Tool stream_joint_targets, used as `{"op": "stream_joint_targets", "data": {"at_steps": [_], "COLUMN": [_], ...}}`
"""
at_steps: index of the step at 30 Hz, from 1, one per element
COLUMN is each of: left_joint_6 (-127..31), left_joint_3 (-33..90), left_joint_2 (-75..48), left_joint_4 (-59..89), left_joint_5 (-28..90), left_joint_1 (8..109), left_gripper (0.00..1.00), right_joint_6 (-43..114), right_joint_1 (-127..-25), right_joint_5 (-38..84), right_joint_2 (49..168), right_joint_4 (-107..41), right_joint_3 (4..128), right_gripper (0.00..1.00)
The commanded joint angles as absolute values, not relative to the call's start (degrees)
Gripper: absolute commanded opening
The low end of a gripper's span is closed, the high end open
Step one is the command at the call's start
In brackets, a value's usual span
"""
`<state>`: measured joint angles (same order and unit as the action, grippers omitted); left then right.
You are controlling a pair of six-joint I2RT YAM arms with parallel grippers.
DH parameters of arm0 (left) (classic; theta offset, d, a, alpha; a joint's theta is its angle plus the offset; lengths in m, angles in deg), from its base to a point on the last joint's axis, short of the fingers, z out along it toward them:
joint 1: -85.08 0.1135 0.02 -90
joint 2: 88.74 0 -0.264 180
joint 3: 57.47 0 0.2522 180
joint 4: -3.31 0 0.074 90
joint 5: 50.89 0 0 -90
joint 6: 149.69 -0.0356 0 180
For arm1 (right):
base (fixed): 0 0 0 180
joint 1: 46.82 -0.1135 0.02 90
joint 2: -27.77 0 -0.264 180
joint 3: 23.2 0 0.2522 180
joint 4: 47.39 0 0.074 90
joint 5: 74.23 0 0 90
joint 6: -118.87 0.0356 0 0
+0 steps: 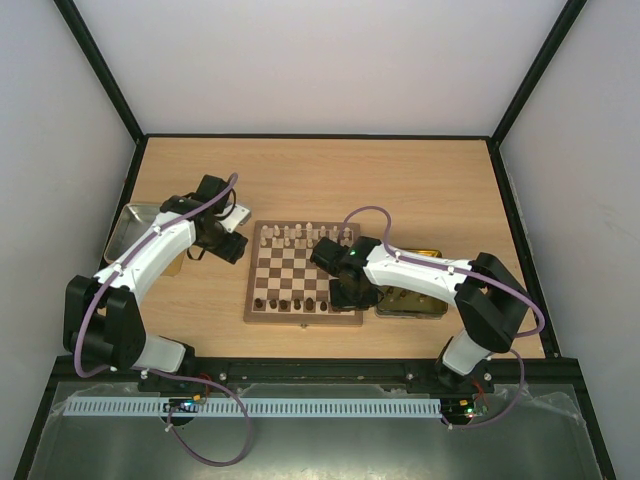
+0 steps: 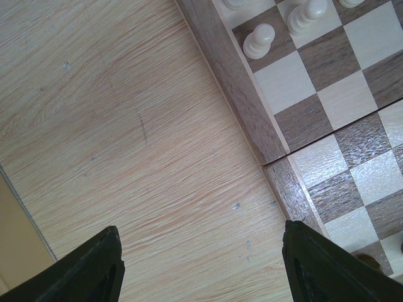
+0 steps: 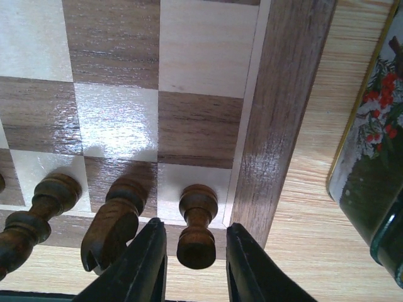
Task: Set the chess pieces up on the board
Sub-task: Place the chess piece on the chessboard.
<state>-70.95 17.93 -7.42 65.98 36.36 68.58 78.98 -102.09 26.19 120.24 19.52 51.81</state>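
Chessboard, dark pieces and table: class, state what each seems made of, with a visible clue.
The chessboard looks like varnished wood: grain lines and glossy glare on its squares. The dark pieces seem turned, stained wood: ringed profiles, soft sheen. The table shows pale, matte wood grain; possibly laminate.

Chess pieces [image 1: 300, 237] on board [image 1: 303, 272]; tray [image 1: 128, 222] left of board.

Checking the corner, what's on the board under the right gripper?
A dark piece stands on the corner square between the open jaws, two more dark pieces beside it. From above, the arm covers that corner.
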Motion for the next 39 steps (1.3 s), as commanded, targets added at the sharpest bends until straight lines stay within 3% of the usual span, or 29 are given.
{"op": "stream_joint_targets", "data": {"at_steps": [1, 27, 39], "left_joint_6": [-70.32, -70.33, -70.35], "left_joint_3": [17.85, 18.08, 17.92], "left_joint_2": [-6.92, -7.09, -6.65], "left_joint_4": [66.20, 66.47, 66.36], "left_joint_5": [36.38, 36.46, 36.47], "left_joint_1": [68.37, 68.32, 68.29], "left_gripper": [0.69, 0.69, 0.69], "right_joint_6": [78.88, 79.56, 70.75], "right_joint_1": [-102.50, -100.30, -80.71], "right_joint_5": [24.92, 17.47, 15.76], "right_joint_2": [120.86, 120.99, 117.06], "right_joint_4": [19.67, 23.91, 25.56], "right_joint_3": [53.22, 57.27, 58.10], "right_gripper": [0.26, 0.27, 0.25]}}
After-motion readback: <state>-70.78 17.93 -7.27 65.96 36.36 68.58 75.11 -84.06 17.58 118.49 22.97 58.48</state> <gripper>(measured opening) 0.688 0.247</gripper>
